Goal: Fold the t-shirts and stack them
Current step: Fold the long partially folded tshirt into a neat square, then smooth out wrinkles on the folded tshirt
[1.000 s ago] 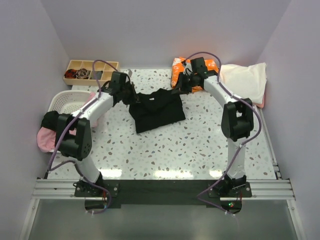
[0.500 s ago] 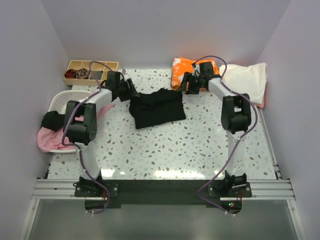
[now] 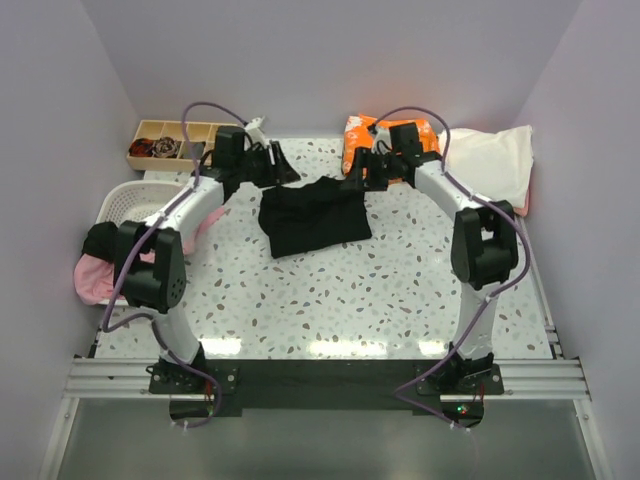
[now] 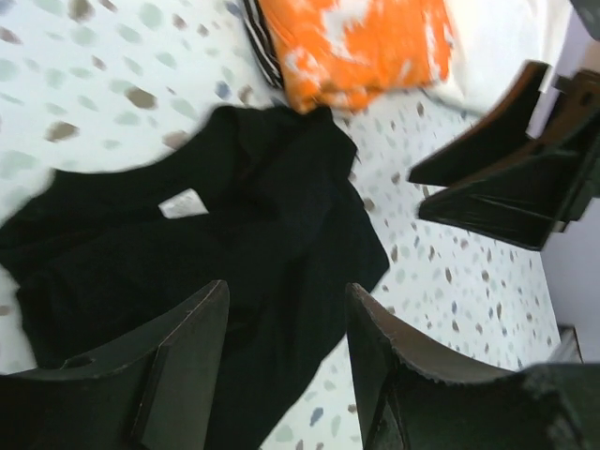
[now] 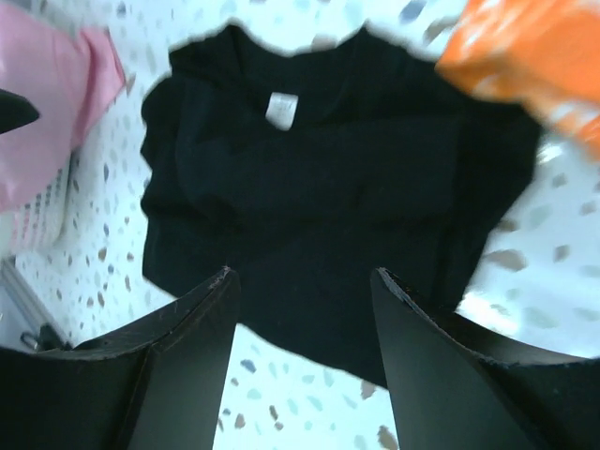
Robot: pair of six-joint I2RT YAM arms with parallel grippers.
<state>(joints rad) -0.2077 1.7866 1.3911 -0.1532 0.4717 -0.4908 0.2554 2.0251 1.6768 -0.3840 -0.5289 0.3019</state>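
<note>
Speckled tabletop (image 3: 400, 290) under a crumpled black t-shirt (image 3: 312, 215), left fingers (image 4: 183, 366) and right fingers (image 5: 183, 361) apart, empty.

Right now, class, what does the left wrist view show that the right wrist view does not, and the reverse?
Only the left wrist view: a strip of the cream shirt at the top edge. Only the right wrist view: the pink shirt and the white basket beside it. Both: the black t-shirt lying loose on the speckled table, its white label showing, and the orange shirt.
</note>
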